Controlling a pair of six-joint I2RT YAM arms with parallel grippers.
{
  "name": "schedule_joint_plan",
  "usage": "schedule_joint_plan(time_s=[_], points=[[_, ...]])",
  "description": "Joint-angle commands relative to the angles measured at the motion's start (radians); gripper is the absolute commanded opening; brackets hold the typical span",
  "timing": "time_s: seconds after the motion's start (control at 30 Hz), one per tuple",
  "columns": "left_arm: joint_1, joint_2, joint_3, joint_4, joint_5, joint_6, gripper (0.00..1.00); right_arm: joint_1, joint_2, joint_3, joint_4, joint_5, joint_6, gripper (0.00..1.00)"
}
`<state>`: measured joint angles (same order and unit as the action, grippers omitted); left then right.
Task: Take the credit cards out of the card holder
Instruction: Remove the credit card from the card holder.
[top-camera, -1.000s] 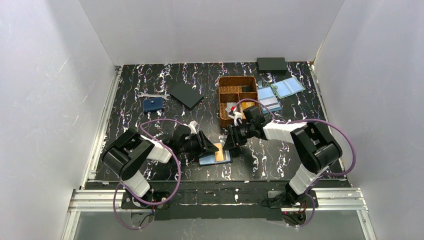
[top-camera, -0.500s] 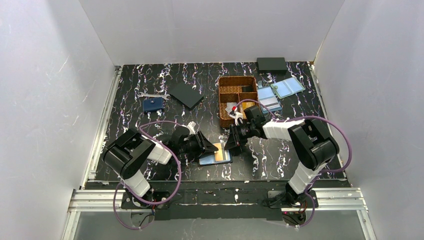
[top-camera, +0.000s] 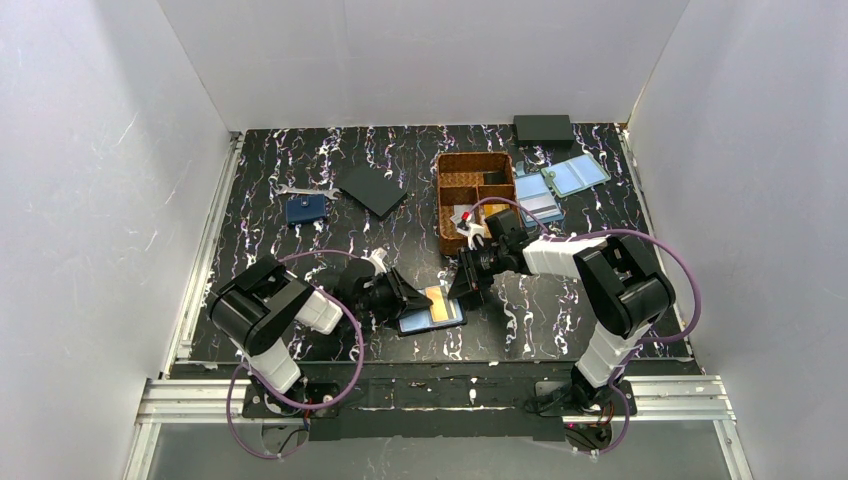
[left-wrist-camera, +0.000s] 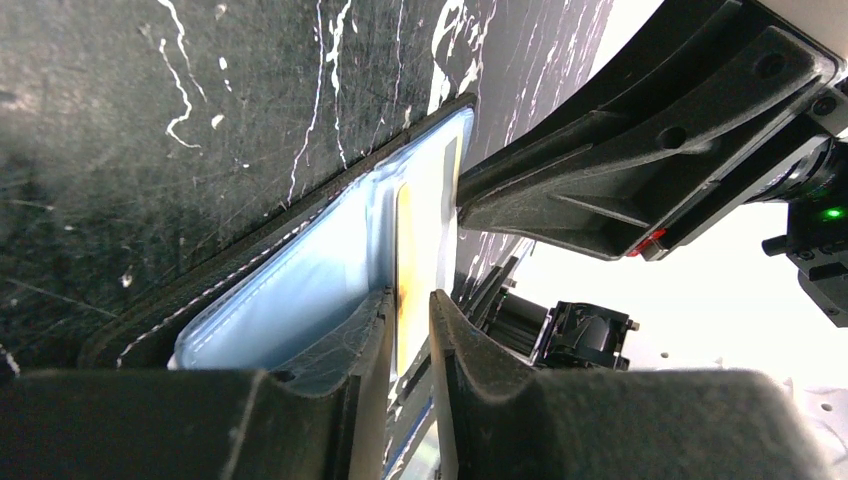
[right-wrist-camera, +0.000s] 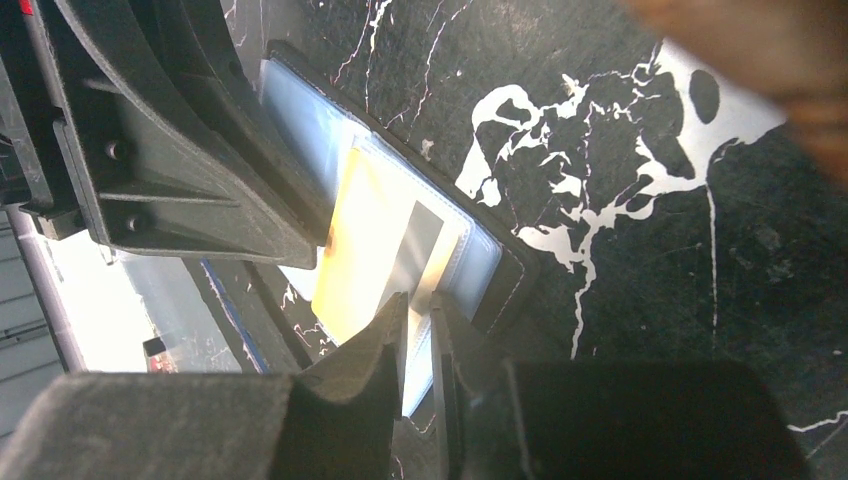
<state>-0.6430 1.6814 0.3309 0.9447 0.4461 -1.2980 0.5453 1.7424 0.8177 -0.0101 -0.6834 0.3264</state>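
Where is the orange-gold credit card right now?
In the top view the orange-gold credit card lies on the open card holder, near the front centre of the table, between the left gripper and the right gripper.

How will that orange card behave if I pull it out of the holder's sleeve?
The orange card looks thin, flat and glossy, so it is probably stiff but slippery to pinch. It lies partly in a clear sleeve of the card holder, which may drag along unless pinned. The holder looks light and hinged, so a leaf could lift or fold.
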Motion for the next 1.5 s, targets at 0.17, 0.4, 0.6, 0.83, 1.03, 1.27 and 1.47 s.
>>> schedule_joint_plan(time_s=[0.17, 0.4, 0.6, 0.83, 1.03, 1.27, 1.47], points=[[-0.010, 0.032, 0.012, 0.140, 0.024, -0.020, 0.23, 0.048, 0.029, 0.000, -0.018, -0.005, -0.033, 0.23], [-0.010, 0.087, 0.011, 0.140, 0.015, -0.011, 0.01, 0.052, 0.029, 0.003, -0.024, 0.002, -0.044, 0.23], [-0.007, 0.058, -0.025, 0.138, -0.007, 0.052, 0.00, 0.053, 0.015, 0.030, -0.055, -0.010, -0.085, 0.26], [0.003, -0.047, -0.085, 0.137, -0.015, 0.164, 0.00, 0.029, -0.123, 0.049, -0.103, -0.116, -0.239, 0.63], [0.002, -0.120, -0.093, 0.138, -0.006, 0.219, 0.00, -0.017, -0.103, 0.037, -0.101, -0.272, -0.292, 0.74], [0.006, -0.112, -0.106, 0.098, -0.016, 0.182, 0.12, -0.019, -0.038, 0.045, -0.125, -0.231, -0.274, 0.72], [0.006, -0.064, -0.102, 0.098, -0.013, 0.140, 0.41, -0.018, 0.005, 0.040, -0.099, -0.188, -0.202, 0.58]])
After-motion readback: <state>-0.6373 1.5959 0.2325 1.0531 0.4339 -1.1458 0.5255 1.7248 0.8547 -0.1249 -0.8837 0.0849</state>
